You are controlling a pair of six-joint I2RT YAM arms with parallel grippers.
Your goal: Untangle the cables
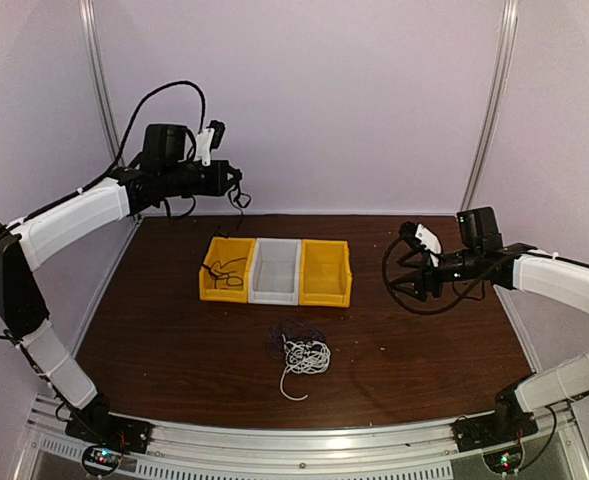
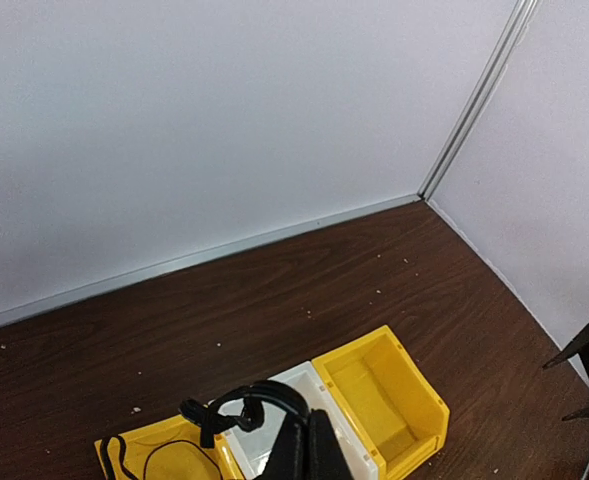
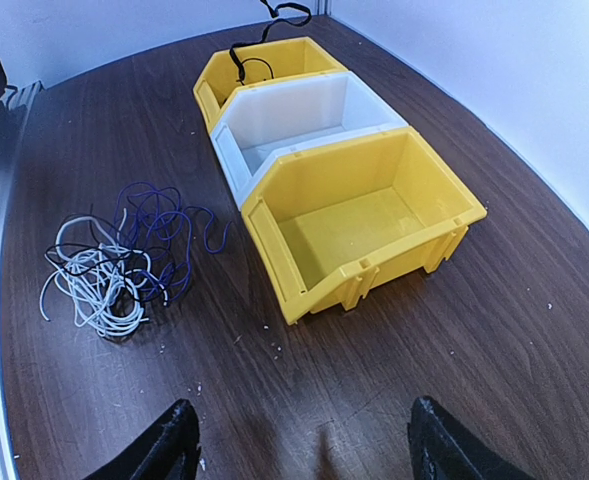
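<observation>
A tangle of a white cable [image 1: 309, 358] and a dark purplish cable [image 1: 277, 336] lies on the table in front of the bins; the right wrist view shows the white [image 3: 89, 292] and purplish [image 3: 164, 222] cords. A black cable [image 1: 226, 270] lies partly in the left yellow bin [image 1: 210, 285] and rises to my left gripper [image 1: 236, 190], which is shut on it high above the bins. Its looped end shows at the shut fingers [image 2: 309, 450] in the left wrist view [image 2: 244, 403]. My right gripper [image 1: 410, 280] is open and empty, right of the bins, fingers [image 3: 164, 445] spread.
Three bins stand side by side: left yellow [image 3: 214, 75], white [image 1: 274, 290] [image 3: 236, 145] and right yellow [image 1: 326, 293] [image 3: 274, 225] [image 2: 426, 405]. The enclosure walls stand behind and at both sides. A metal rail [image 1: 304, 440] runs along the near edge.
</observation>
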